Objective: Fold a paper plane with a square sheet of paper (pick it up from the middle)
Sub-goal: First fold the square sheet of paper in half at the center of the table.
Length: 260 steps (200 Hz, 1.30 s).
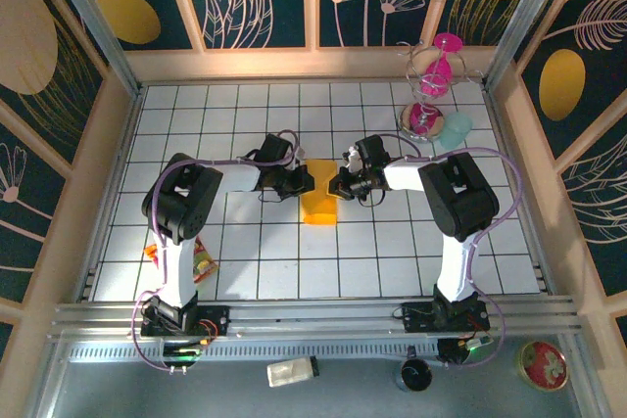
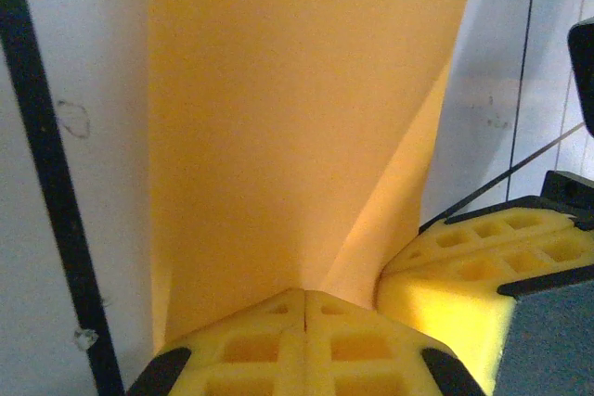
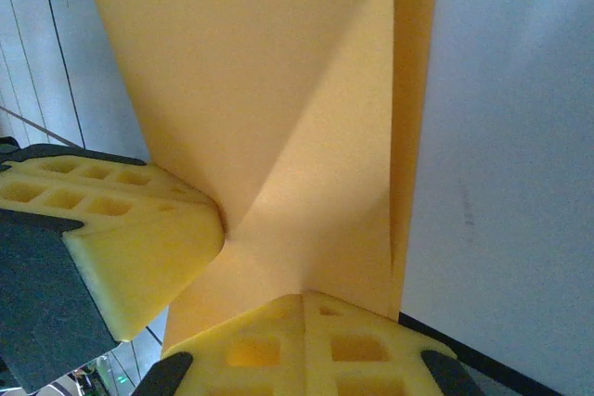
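Left gripper (image 1: 301,181) and right gripper (image 1: 338,184), both shut, are pressed on the square sheet of paper (image 1: 318,207); it could be skewed by uneven pushing.

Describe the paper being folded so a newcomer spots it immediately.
On the white tiled table, look where the left gripper and right gripper meet. Both press on the sheet of paper: plain orange-yellow, creased, unlike the crinkly red-yellow snack packet near the left arm's base.

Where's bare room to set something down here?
Bare: far-left tiles, and near tiles between the orange paper and the arm bases. Crowded: the centre, where the left gripper and right gripper press on it, and the far-right corner by the pink hourglass.
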Tool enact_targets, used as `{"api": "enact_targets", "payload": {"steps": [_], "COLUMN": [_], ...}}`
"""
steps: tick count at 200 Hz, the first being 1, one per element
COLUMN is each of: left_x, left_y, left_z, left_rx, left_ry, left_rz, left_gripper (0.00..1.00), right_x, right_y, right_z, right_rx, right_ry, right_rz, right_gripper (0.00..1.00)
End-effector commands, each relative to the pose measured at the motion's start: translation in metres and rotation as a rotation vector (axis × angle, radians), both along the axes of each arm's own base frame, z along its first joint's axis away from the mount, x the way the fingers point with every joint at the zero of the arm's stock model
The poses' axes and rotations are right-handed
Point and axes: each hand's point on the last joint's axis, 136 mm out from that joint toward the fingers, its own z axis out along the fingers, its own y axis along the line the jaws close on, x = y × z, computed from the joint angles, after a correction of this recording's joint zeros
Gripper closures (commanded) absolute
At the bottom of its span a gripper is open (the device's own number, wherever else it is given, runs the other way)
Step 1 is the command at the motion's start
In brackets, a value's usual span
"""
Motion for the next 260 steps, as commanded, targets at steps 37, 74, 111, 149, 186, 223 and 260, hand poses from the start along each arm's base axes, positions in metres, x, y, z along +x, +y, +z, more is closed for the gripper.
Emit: {"api": "enact_targets", "payload": {"steps": [37, 74, 111, 149, 186, 223, 260], "left_x": [0.025, 0.041, 0.036, 0.030, 0.031, 0.040, 0.052], "left_y": [0.067, 0.058, -0.002, -0.012, -0.011, -0.001, 0.028], "left_z": [-0.024, 0.008, 0.048, 0.035, 0.016, 0.000, -0.018], "left_rx": [0.113, 0.082, -0.082, -0.106, -0.071, 0.024, 0.083], "left_ry": [0.047, -0.013, -0.072, -0.039, -0.010, -0.016, -0.005], "left_rz": [0.146, 0.172, 0.122, 0.120, 0.112, 0.120, 0.169], "left_gripper": [0.94, 0.97, 0.97, 0.96, 0.95, 0.95, 0.95], "right_x": [-0.087, -0.086, -0.086, -0.088, -0.088, -0.090, -0.092], "right_y": [-0.100, -0.099, -0.098, -0.099, -0.099, -0.103, -0.106], "right_z": [-0.132, -0.132, -0.131, -0.133, -0.134, -0.135, -0.136], "right_rx": [-0.571, -0.570, -0.569, -0.571, -0.572, -0.587, -0.606], "right_ry": [0.266, 0.265, 0.263, 0.270, 0.272, 0.275, 0.273], "right_rz": [-0.018, -0.010, -0.012, -0.012, -0.015, -0.014, -0.008], "right_gripper": [1.00, 1.00, 1.00, 1.00, 1.00, 1.00, 1.00]}}
